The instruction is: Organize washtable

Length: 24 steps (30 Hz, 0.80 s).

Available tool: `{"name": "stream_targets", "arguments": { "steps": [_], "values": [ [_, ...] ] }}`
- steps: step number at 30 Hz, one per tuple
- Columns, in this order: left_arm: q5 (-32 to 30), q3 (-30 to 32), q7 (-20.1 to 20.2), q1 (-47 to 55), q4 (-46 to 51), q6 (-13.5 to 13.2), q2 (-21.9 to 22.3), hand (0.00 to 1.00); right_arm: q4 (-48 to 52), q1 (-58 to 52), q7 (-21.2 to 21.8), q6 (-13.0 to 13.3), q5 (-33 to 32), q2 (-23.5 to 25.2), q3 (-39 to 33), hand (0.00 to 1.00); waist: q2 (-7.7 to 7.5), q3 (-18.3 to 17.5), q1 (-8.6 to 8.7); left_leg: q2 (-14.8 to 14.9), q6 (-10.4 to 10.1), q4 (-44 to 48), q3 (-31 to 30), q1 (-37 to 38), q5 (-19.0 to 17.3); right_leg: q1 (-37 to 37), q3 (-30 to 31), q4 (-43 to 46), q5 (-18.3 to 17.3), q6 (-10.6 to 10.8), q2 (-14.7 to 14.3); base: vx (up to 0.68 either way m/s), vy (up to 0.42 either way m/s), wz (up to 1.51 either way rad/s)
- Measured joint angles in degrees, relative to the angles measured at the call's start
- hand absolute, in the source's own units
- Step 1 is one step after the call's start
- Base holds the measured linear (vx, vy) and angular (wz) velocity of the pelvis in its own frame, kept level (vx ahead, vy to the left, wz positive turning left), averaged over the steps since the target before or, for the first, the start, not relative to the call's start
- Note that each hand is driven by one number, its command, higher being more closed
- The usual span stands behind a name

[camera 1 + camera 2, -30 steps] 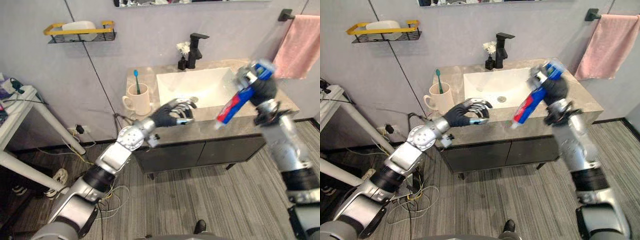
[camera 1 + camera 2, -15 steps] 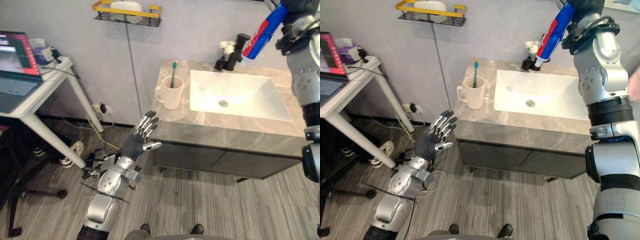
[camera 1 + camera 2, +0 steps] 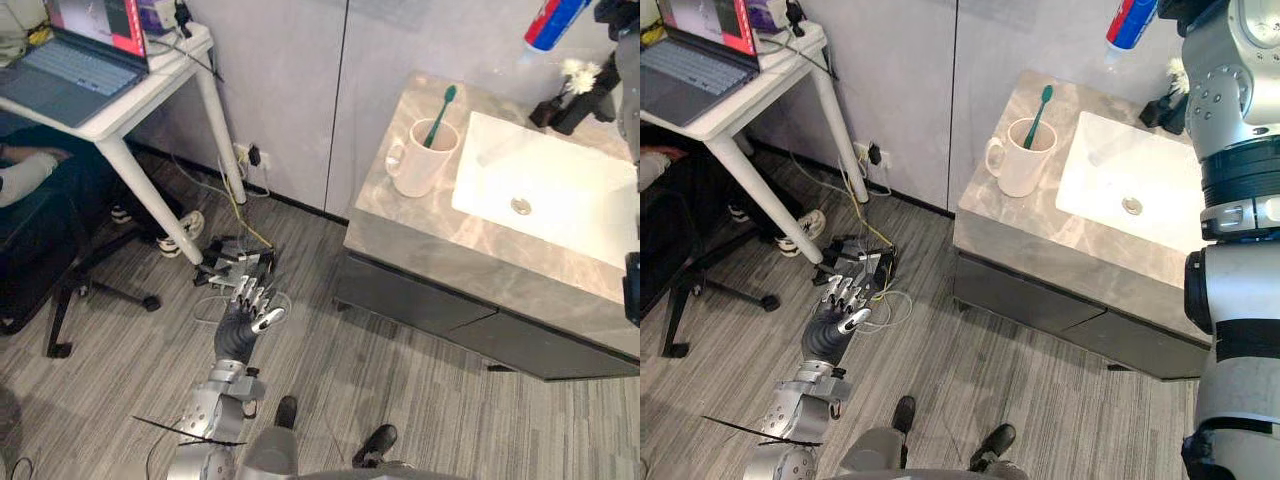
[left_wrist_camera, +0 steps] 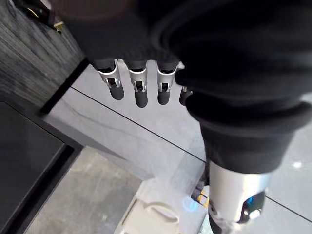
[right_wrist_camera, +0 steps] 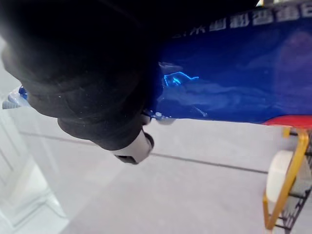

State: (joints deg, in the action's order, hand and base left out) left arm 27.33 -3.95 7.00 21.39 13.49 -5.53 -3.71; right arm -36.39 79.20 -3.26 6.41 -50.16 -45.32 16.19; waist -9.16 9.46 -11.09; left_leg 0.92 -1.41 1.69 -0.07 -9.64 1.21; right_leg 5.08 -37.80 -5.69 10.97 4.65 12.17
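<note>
Nearest me, the robot's left hand [image 3: 248, 312] hangs low over the grey plank floor [image 3: 400, 380], fingers straight and fanned, holding nothing. Half a second ago it was up beside the bench's front corner, and now it is well apart from it. Beyond it stands the grey stone bench [image 3: 420, 225], carrying one cream mug [image 3: 415, 165] with one teal toothbrush [image 3: 438, 105] leaning in it. Just beside the mug is the one white sink [image 3: 560, 170]. Behind the sink are one black tap [image 3: 590, 95] and one small vase of white flowers [image 3: 578, 70]. Off to the side, one white table [image 3: 150, 85] bears one laptop [image 3: 75, 70], and a person's sleeve [image 3: 25, 175] shows beneath it. Farthest and highest, the one toothpaste tube [image 3: 553, 22] is up in the air above the back of the bench, gripped in the right hand [image 5: 132, 147], whose fingers curl round it as before. The tube is glossy blue with a red band, white toward its lower end, and tilted.
</note>
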Motion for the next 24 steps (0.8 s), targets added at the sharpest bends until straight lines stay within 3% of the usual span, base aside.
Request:
{"name": "stream_targets", "arguments": {
  "steps": [6, 15, 24],
  "values": [
    [-1.2, -0.2, -1.7, -0.2, -1.1, 0.1, 0.2, 0.0, 3.7, -3.8, -0.7, 0.1, -2.6, 2.4, -1.4, 1.0, -0.56, 0.7, -0.05, 0.0, 0.0, 0.1, -0.2, -0.5, 0.0, 0.3, 0.1, 0.0, 0.0, 0.0, 0.0, 0.02, 0.015, 0.02],
    [-3.3, -1.4, -2.6, -0.3, -2.8, 0.1, 0.2, 0.0, 13.2, -10.0, -4.9, 4.6, -2.5, 10.4, -10.1, 1.0, -0.64, 1.5, 0.68, 0.1, 0.1, 0.2, 0.3, -0.5, -0.2, 0.5, 0.4, 0.0, 0.0, 0.0, 0.0, 0.0, 0.0, 0.0],
    [-3.3, -3.0, -3.5, -1.0, -2.9, 0.1, 0.2, 0.0, 17.8, -12.3, -5.6, 7.2, -2.5, 11.8, -13.6, 1.0, -0.97, 2.0, 0.75, 0.3, 0.1, 0.2, 0.5, -0.9, -0.2, 0.9, 0.5, 0.0, 0.0, 0.0, -0.2, 0.0, 0.0, 0.0]
  ]
}}
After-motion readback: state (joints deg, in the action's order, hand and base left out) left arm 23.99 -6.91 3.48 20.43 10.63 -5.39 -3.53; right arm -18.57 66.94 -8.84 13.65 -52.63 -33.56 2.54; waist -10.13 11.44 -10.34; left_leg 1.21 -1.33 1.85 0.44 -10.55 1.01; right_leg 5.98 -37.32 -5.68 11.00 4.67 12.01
